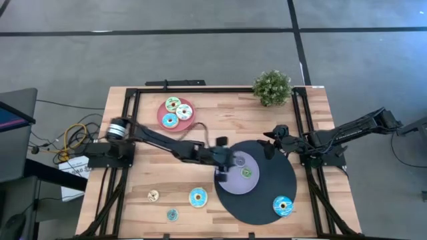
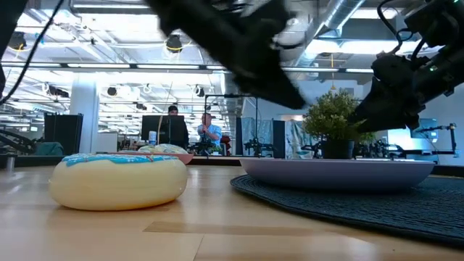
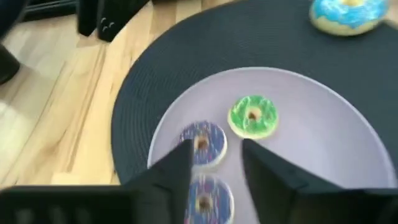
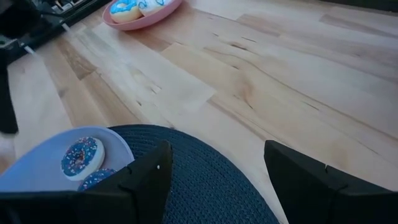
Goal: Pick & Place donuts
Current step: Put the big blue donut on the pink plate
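My left gripper [image 3: 216, 154] [image 1: 225, 172] hovers open over the far-left part of the lavender plate [image 3: 323, 155] [image 1: 235, 189], touching nothing. Three donuts lie flat on that plate: two purple ones [image 3: 203, 143] [image 3: 209, 200] right below the fingers and a green one [image 3: 253, 116] [image 1: 246, 173] beyond them. The plate sits on a round dark mat [image 1: 267, 200], which also carries a blue-iced donut [image 1: 283, 205] [image 3: 348, 14]. My right gripper [image 1: 272, 140] [image 4: 214, 165] waits open at the mat's far right edge.
A pink plate [image 1: 175, 113] with three donuts stands at the far left. Loose on the wood near the front edge lie a cream donut [image 1: 153, 195], a teal one [image 1: 197, 197] [image 2: 119, 177] and a small teal one [image 1: 172, 215]. A potted plant [image 1: 272, 87] stands at the back.
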You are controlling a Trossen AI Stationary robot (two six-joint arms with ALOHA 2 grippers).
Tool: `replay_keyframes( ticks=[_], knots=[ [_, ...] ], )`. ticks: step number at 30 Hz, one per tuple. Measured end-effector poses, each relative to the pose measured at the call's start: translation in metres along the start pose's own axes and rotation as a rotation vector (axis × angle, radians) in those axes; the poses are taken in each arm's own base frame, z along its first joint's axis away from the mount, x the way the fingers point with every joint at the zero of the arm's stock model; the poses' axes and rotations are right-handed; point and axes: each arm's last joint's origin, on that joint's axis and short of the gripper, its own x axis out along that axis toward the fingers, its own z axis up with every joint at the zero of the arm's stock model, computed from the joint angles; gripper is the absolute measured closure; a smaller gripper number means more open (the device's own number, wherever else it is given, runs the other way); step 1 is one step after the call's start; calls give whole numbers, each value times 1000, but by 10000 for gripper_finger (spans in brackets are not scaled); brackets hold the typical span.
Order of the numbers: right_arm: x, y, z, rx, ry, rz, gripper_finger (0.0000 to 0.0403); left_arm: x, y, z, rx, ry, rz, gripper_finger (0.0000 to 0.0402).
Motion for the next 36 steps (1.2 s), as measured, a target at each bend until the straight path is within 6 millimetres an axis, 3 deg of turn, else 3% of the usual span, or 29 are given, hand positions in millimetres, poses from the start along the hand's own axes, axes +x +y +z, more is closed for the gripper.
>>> replay_keyframes(
  ticks=[5, 11, 16, 20, 24, 28, 36],
  knots=[
    [0, 1, 1, 8, -10, 9, 159, -52, 15, -47, -95, -155, -79, 387],
    [0, 1, 1, 8, -10, 8, 159, -114, 24, -99, -134, -209, -80, 387],
    [0, 1, 2, 7, -16, 13, 159, -151, 30, -123, -112, -252, -63, 399],
    [-1, 3, 4, 67, -18, 20, 159, -167, 34, -137, -64, -254, 0, 400],
    [-2, 10, 13, 89, -10, 59, 159, -174, 35, -152, -134, -184, 18, 401],
    [-4, 22, 27, 64, 26, 43, 159, -177, 34, -164, -153, -241, 17, 401],
    [-4, 47, 48, -12, 282, 17, 159, -183, 35, -189, -195, -358, 32, 401]
  ],
)
